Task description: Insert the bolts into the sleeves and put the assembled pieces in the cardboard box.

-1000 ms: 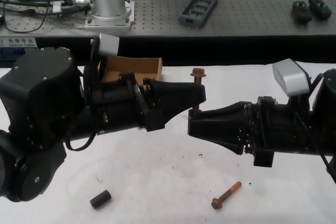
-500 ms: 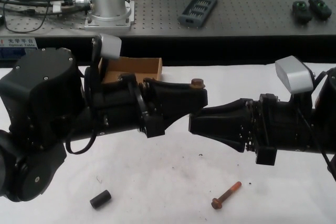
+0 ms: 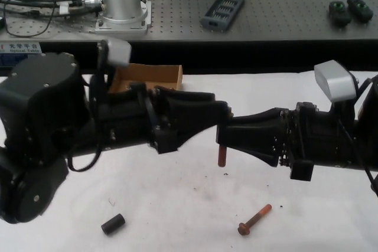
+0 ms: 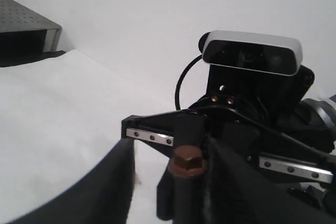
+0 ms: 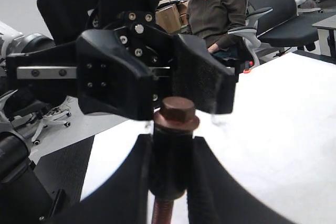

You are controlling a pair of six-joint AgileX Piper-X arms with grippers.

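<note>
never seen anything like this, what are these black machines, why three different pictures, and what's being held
These are two robot arms at a bench, each ending in a two-fingered gripper. The wide picture looks down from behind both; the other two come from cameras on the wrists. The right gripper is shut on a black sleeve with a copper-coloured bolt pushed through it. The left gripper is open, close by the bolt's head. On the white surface lie a spare sleeve and a spare bolt; farther back stands the cardboard box for finished pieces.
</note>
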